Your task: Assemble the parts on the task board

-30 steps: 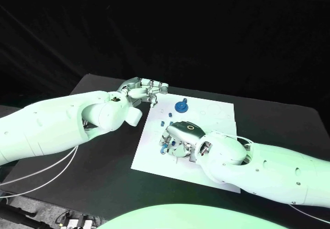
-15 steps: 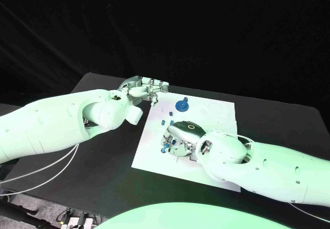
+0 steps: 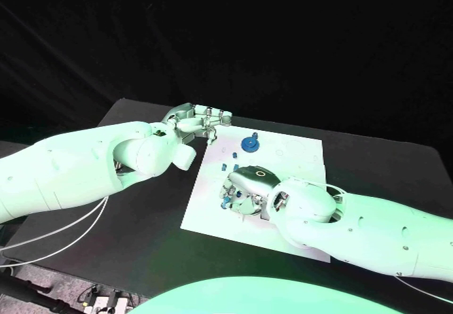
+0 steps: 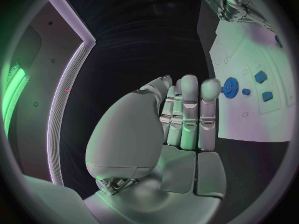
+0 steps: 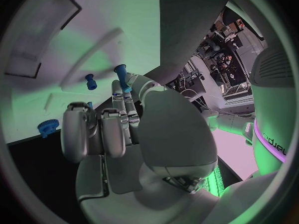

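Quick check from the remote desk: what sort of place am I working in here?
Most likely a robot test bench in a lab, not a factory line. A white task board with small blue parts lies on a black table against a dark backdrop, and the right wrist view shows cluttered equipment behind.

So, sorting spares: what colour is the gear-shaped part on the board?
Blue; the gear-shaped part shows best in the left wrist view.

Black table, white task board lying flat at its middle, small blue parts on the board
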You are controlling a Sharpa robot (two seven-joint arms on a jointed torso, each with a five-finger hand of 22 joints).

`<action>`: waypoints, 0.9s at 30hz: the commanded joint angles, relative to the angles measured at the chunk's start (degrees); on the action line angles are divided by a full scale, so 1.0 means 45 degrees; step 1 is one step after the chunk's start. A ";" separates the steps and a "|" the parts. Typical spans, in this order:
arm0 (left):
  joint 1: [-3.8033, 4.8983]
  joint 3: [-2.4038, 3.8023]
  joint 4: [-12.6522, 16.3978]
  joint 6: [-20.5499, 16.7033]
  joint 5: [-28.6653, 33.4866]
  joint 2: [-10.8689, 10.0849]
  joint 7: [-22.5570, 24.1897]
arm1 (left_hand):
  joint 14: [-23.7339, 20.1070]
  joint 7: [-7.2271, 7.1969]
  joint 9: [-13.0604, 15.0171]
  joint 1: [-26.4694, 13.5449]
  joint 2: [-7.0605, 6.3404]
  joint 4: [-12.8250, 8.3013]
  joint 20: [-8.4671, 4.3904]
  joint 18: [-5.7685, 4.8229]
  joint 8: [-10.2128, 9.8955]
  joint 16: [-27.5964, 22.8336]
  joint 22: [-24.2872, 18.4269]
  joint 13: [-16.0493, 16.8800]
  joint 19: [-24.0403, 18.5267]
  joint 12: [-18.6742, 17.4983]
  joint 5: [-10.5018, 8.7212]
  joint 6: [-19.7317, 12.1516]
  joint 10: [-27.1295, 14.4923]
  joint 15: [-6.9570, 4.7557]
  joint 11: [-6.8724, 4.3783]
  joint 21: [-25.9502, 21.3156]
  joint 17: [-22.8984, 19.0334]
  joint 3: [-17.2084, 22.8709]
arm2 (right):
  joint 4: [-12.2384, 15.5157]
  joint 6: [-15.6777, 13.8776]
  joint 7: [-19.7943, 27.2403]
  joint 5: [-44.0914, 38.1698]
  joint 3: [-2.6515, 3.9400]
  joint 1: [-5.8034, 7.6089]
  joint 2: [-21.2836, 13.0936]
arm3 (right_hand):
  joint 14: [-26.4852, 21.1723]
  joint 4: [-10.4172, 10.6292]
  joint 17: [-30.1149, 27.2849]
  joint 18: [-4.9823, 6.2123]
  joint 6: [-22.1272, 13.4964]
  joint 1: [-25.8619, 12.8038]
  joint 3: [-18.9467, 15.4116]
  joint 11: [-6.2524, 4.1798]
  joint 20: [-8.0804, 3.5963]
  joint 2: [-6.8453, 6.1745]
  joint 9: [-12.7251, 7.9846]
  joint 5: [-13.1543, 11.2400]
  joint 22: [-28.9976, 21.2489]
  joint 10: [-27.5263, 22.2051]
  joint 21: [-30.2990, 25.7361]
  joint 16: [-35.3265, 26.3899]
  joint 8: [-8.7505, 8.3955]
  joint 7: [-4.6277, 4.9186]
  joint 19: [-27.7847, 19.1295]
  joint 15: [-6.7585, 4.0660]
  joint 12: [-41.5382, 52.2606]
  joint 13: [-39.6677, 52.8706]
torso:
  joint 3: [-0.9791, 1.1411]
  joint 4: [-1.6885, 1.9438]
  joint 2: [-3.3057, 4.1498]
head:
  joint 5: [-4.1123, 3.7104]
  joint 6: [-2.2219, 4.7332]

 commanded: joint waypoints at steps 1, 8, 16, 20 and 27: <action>0.0007 0.0008 0.0011 0.0208 0.0069 0.0023 0.0026 | -0.0085 0.0010 -0.0021 0.0051 0.0055 -0.0091 -0.0010 0.0085 -0.0016 -0.0042 0.0007 0.0018 0.0015 0.0041 0.0024 -0.0041 -0.0075 0.0003 -0.0034 -0.0044 -0.0015 -0.0015 | -0.0036 0.0214 -0.0154 -0.0143 -0.0043 -0.0054 0.0034 | 0.0616 0.0151 -0.0071 -0.0104 -0.0291 -0.0358 -0.0136 0.0229 0.0141 -0.0140 -0.0073 -0.0262 0.2098 -0.0402 -0.0175 -0.0061 -0.0042 0.0097 -0.0069 0.0125 -0.0174 -0.0129 | -0.0001 0.0005 -0.0006 | -0.0007 -0.0007; 0.0007 0.0007 0.0010 0.0203 0.0069 -0.0013 -0.0017 | -0.0085 0.0010 -0.0021 0.0052 0.0056 -0.0092 -0.0010 0.0086 -0.0015 -0.0042 0.0003 0.0019 0.0013 0.0042 0.0023 -0.0041 -0.0076 0.0003 -0.0034 -0.0049 -0.0016 -0.0016 | 0.0019 -0.0098 -0.0327 -0.0159 -0.0052 -0.0078 -0.0056 | 0.0581 0.0187 -0.0138 -0.0047 -0.0705 -0.0622 -0.0340 0.0395 0.0294 -0.0331 -0.0186 -0.0207 0.2005 -0.1006 -0.0446 -0.0093 -0.0023 0.0201 -0.0185 0.0261 -0.0225 -0.0206 | 0.0008 0.0018 -0.0013 | -0.0013 -0.0024; 0.0006 0.0006 0.0017 0.0170 0.0069 -0.0032 -0.0001 | -0.0086 0.0014 -0.0026 0.0065 0.0052 -0.0105 -0.0011 0.0088 -0.0020 -0.0041 -0.0009 0.0020 0.0010 0.0042 0.0023 -0.0058 -0.0092 0.0004 -0.0031 -0.0064 -0.0019 -0.0019 | 0.0240 -0.0801 -0.0336 -0.0132 -0.0051 -0.0088 -0.0278 | 0.0560 0.0230 -0.0202 -0.0020 -0.0858 -0.0826 -0.0604 0.0414 0.0354 -0.0455 -0.0234 -0.0134 0.1967 -0.1197 -0.0562 -0.0121 -0.0015 0.0211 -0.0225 0.0297 -0.0122 -0.0189 | 0.0010 -0.0010 -0.0010 | -0.0002 -0.0008; 0.0005 0.0006 -0.0006 0.0162 0.0069 -0.0041 -0.0001 | -0.0086 0.0014 -0.0026 0.0065 0.0052 -0.0105 -0.0011 0.0088 -0.0020 -0.0041 -0.0009 0.0020 0.0010 0.0042 0.0023 -0.0058 -0.0092 0.0004 -0.0031 -0.0064 -0.0019 -0.0019 | 0.0709 -0.1374 -0.0211 -0.0050 -0.0019 -0.0082 -0.0666 | 0.0478 0.0313 -0.0471 0.0085 -0.1519 -0.1062 -0.1448 0.0390 0.0384 -0.0549 -0.0396 -0.0297 0.1765 -0.1723 -0.1094 -0.0272 -0.0008 0.0086 -0.0436 0.0243 0.0036 -0.0171 | 0.0018 -0.0017 -0.0020 | -0.0035 0.0008; 0.0002 -0.0014 -0.0096 0.0186 0.0069 -0.0027 -0.0017 | -0.0086 0.0014 -0.0026 0.0065 0.0052 -0.0105 -0.0011 0.0088 -0.0020 -0.0041 -0.0009 0.0020 0.0010 0.0042 0.0023 -0.0058 -0.0092 0.0004 -0.0031 -0.0064 -0.0019 -0.0019 | 0.1860 -0.2209 0.0074 0.1087 0.0152 0.0366 -0.2176 | 0.0489 0.0446 -0.0553 0.0077 -0.1161 -0.0946 -0.2300 0.0296 0.0314 -0.0146 -0.0319 -0.0322 0.1766 -0.1307 -0.1102 -0.0317 0.0235 0.0114 -0.0364 0.0200 0.0870 0.0050 | 0.0007 -0.0029 -0.0058 | -0.0486 0.0187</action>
